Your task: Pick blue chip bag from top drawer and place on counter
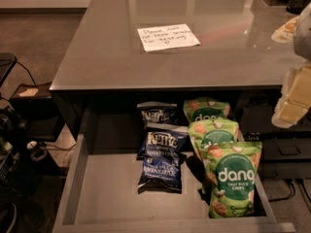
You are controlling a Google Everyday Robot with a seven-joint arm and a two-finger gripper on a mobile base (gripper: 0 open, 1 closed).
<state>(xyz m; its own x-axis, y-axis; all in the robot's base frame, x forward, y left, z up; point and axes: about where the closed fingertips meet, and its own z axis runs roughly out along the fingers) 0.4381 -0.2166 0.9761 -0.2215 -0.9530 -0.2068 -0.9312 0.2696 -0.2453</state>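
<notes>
The blue chip bag, glossy royal blue with a white Kettle logo, lies in the middle of the open top drawer. A darker navy Kettle bag lies just behind it, partly under the counter's edge. My gripper is at the right edge of the view. It hangs above the counter's front right corner, well to the right of the blue bag and higher than it, touching nothing. The counter is a glossy grey top with a white handwritten note.
Three green dang rice chip bags overlap along the drawer's right side, close beside the blue bag. The drawer's left half is bare grey bottom. Dark equipment and cables stand on the floor at the left.
</notes>
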